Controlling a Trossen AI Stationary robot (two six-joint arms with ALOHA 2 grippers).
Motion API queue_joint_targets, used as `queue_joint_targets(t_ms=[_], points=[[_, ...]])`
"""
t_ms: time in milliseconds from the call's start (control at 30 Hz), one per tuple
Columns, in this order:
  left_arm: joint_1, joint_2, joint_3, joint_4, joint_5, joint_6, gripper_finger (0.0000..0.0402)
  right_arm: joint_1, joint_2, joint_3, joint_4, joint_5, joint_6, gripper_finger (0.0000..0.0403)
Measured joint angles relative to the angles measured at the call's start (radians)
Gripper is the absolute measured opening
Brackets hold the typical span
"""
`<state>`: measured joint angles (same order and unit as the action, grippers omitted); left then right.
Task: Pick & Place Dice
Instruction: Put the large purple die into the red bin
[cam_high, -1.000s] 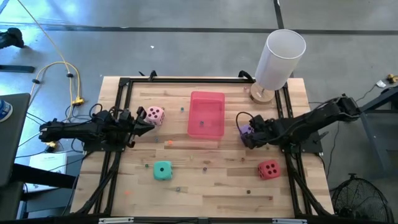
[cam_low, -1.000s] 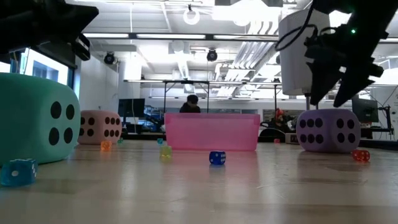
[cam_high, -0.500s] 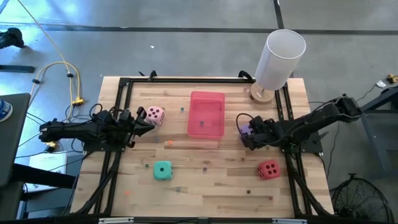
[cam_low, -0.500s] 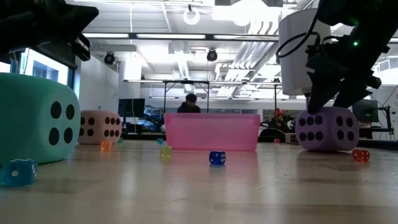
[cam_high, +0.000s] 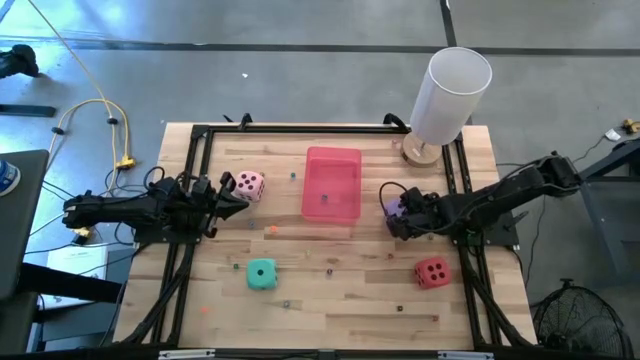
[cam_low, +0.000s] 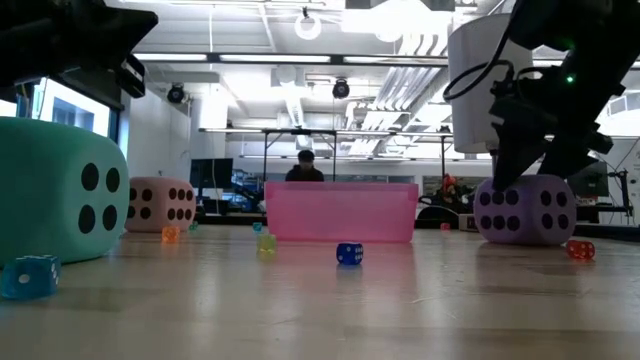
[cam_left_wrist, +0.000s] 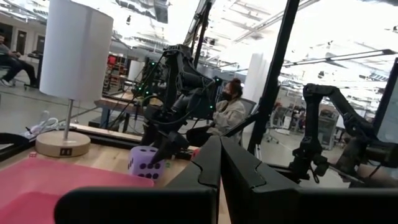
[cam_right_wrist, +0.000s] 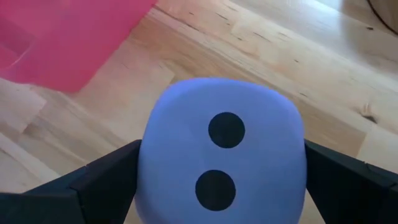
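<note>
Clearly the step in hand is the grasp on the purple die (cam_right_wrist: 224, 165): in the right wrist view it fills the lower middle of the frame, two-pip face up, with the right gripper (cam_right_wrist: 221, 186) straddling it, one dark finger at each flank. The fingers (cam_right_wrist: 93, 183) look spread and touching or nearly touching its sides; whether they have begun to squeeze I cannot tell, so I judge them still released. The next move calls for pinching the soft cube firmly, lifting it off the desk (cam_high: 330, 290), then carrying it to the pink tray (cam_high: 332, 183), which sits just left of it in the high view.

In the low view, the teal die (cam_low: 55, 190) looms at the left edge in the foreground, the purple one sits at right under the descending arm, and the pale pink die (cam_low: 160, 205) lies farther back at left beside the tray. From above, the teal die is lower left of centre, the red die (cam_high: 432, 272) lower right.

The right arm reaches in from the right edge, stretched low and angled toward centre. The left gripper (cam_high: 232, 195) waits at mid left just beside the pale pink die, its fingers (cam_left_wrist: 214, 168) pressed together, holding nothing.
</note>
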<state>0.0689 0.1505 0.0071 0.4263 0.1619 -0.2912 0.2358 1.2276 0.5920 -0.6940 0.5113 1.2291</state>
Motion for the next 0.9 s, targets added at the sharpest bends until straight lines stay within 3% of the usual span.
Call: queue_joint_targets(t_ms=[533, 733, 900], points=[[0.0, 0.0, 0.0, -0.006, -0.002, 0.009, 0.0, -0.002, 0.07, -0.004, 0.057, 0.016, -0.067, 0.0394], [0.0, 0.0, 0.0, 0.001, -0.009, 0.01, 0.0, -0.001, 0.077, -0.004, 0.099, -0.058, -0.117, 0.0394], [0.0, 0.0, 0.0, 0.001, -0.028, 0.01, 0.0, 0.013, 0.076, -0.004, 0.171, -0.055, -0.18, 0.0388]])
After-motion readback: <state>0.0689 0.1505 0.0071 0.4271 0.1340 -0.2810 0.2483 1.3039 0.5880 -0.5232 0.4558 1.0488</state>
